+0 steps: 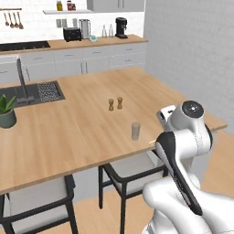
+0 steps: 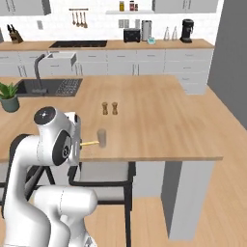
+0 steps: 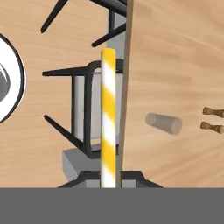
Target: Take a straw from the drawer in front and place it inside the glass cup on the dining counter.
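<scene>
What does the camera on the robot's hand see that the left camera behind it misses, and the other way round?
Hand view alone: the tool shut on the straw, its yellow and white stripes plain. Left base view alone: the sink, the potted plant and the coffee machine. Both share the dining counter, the glass cup, the two brown shakers and a chair.

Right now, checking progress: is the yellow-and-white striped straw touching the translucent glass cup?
Apart. The hand view shows bare wood between the gripper-held straw and the cup.
</scene>
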Available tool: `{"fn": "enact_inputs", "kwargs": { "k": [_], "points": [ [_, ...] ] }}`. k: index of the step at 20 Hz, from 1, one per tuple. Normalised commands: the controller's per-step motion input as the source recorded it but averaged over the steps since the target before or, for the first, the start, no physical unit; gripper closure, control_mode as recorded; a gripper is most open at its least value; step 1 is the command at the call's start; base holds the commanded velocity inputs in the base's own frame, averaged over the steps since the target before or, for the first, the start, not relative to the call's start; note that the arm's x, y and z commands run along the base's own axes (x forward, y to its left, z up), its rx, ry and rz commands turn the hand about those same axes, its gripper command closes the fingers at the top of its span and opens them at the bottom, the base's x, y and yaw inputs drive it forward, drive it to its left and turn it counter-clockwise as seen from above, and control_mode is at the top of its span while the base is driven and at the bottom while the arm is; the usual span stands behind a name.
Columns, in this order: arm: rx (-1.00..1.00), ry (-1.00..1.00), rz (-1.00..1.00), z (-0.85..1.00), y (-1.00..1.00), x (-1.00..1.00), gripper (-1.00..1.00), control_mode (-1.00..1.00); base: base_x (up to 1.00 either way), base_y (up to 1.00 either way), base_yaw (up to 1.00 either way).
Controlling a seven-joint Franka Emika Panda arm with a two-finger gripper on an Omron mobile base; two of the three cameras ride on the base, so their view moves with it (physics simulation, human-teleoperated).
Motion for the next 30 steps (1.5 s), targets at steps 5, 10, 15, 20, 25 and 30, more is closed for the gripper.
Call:
{"fn": "enact_inputs", "kwargs": {
  "k": [5,10,15,20,25,30],
  "points": [
    [0.06,-0.01,0.13,0.0,-0.15,0.25,1.0,-1.0,0.14,-0.09,0.09],
    [0.12,0.0,0.21,0.0,-0.3,0.65,1.0,-1.0,0.0,0.0,0.0],
    [0.16,0.06,0.15,0.06,-0.2,0.54,1.0,-1.0,0.0,0.0,0.0],
    [0.17,0.19,-0.01,0.44,0.02,0.27,1.0,-1.0,0.0,0.0,0.0],
    [0.18,0.3,-0.03,0.21,0.28,0.01,1.0,-1.0,0.0,0.0,0.0],
    [0.18,0.32,-0.05,0.0,0.55,0.09,1.0,-1.0,0.0,0.0,0.0]
  ]
}}
